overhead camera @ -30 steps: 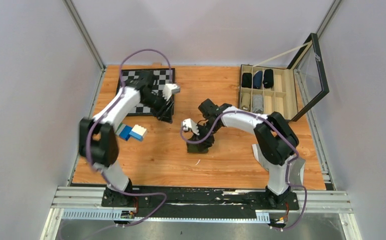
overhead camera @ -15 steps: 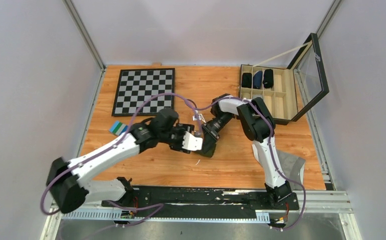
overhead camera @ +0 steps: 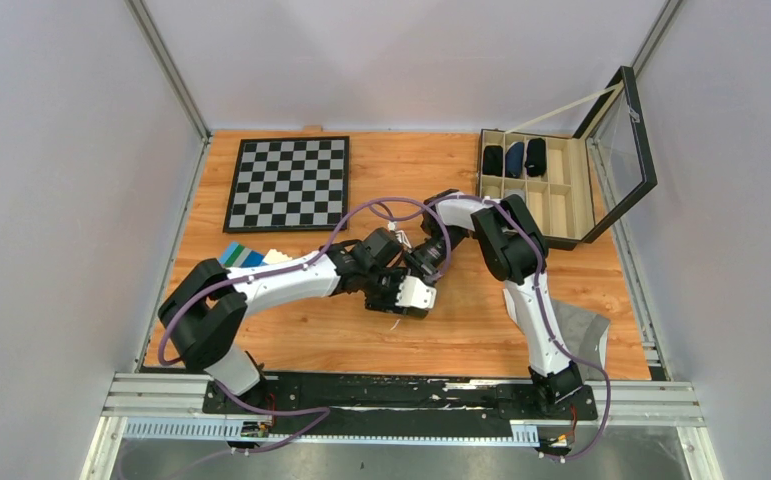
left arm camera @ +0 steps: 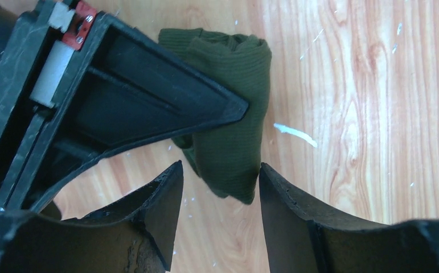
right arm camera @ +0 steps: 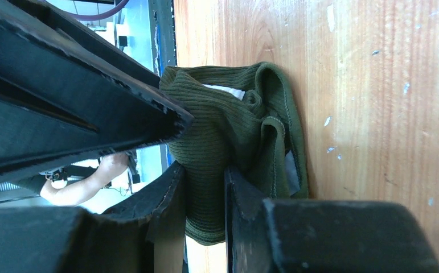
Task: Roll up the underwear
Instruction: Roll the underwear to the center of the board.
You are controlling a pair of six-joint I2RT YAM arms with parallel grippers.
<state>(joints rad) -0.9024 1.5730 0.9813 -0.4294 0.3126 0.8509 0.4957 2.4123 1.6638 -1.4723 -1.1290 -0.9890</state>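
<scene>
The dark green ribbed underwear (left arm camera: 231, 114) lies bunched and partly rolled on the wooden table; it also shows in the right wrist view (right arm camera: 234, 136). My right gripper (right arm camera: 204, 199) is shut on a fold of it, low at the table. My left gripper (left arm camera: 220, 182) is open, its two fingertips on either side of the roll's near end, not touching it. In the top view the two grippers meet at the table's middle, left gripper (overhead camera: 408, 294) and right gripper (overhead camera: 424, 262), and hide the underwear.
A chessboard (overhead camera: 287, 184) lies at the back left. An open compartment box (overhead camera: 561, 185) with rolled items stands at the back right, its lid (overhead camera: 623, 140) raised. Blue and green blocks (overhead camera: 239, 257) lie at the left. A grey cloth (overhead camera: 583, 335) lies by the right arm's base.
My left arm has swung from the chessboard to the table's middle and now has its open jaws at the underwear. The right gripper shifted slightly to the right, still holding the underwear.
</scene>
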